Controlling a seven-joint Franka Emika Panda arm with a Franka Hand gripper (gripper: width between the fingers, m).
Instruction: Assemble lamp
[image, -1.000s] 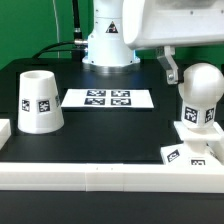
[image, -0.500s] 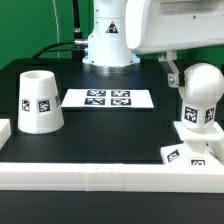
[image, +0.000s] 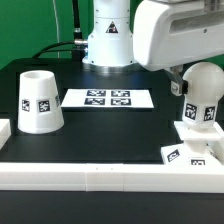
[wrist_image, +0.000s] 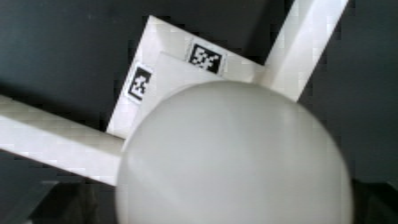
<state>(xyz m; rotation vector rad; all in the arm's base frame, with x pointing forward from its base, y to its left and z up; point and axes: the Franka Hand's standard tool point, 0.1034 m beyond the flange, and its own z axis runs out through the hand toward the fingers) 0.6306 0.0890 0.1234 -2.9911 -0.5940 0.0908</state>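
The white ball-shaped bulb (image: 205, 92) stands upright on the low white base (image: 186, 150) at the exterior view's right. My gripper (image: 190, 86) has come down around the bulb's top. One dark finger (image: 177, 86) shows beside the bulb and the other is hidden behind it. In the wrist view the bulb (wrist_image: 231, 150) fills the space between the jaws of my gripper (wrist_image: 222, 208), which stand open on either side of it, and the tagged base (wrist_image: 169, 60) lies beyond. The tapered shade (image: 38, 100) stands mouth up at the exterior view's left.
The marker board (image: 108, 98) lies mid-table in front of the arm's pedestal (image: 108, 45). A long white border rail (image: 100, 178) runs along the front edge. In the wrist view two rails (wrist_image: 311, 40) meet near the base.
My gripper has turned and moved slightly lower at the bulb's top. The bulb has shifted slightly on its base; the other lamp parts have not moved.
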